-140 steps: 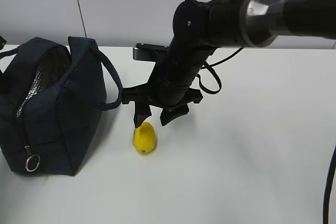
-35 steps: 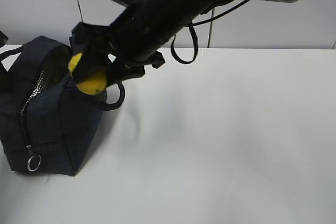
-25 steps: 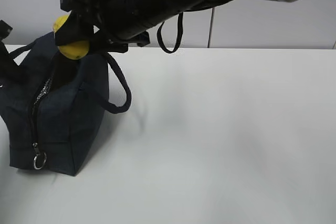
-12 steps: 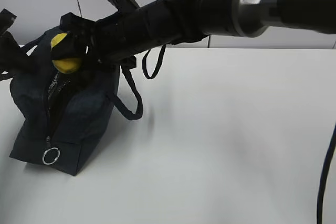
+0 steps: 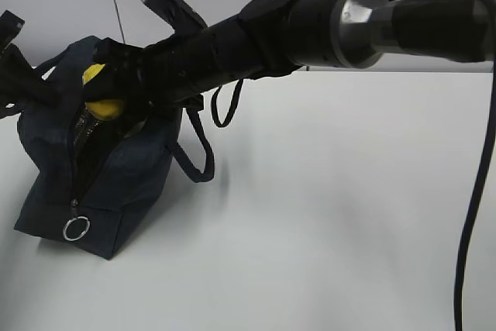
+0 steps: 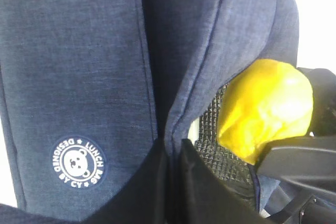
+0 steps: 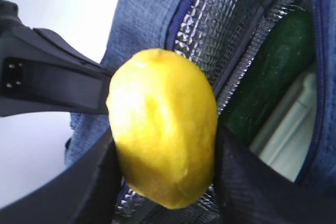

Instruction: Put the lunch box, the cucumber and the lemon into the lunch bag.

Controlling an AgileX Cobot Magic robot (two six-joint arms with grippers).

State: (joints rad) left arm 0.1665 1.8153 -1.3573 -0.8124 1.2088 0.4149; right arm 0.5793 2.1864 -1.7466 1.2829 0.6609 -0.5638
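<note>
Toward the left edge of the white table, the lunch bag stands tilted with its zipper open and its metal ring pull hanging low on the near end. Over the bag's open mouth, the right gripper holds the lemon clamped between its two black fingers, with the fruit partly below the bag's rim in the exterior view. Seen from the right wrist, the lemon fills the middle of the frame, pinched on both sides, and behind it the silver quilted lining of the bag shows. Inside lie the cucumber, dark green and slanting, and beside it a pale edge of the lunch box. At the bag's far left side, the left gripper is closed tight on the fabric near one handle, pulling that side up. From the left wrist, the round white logo shows on the navy side panel, with the lemon just beyond the raised fabric edge.
</note>
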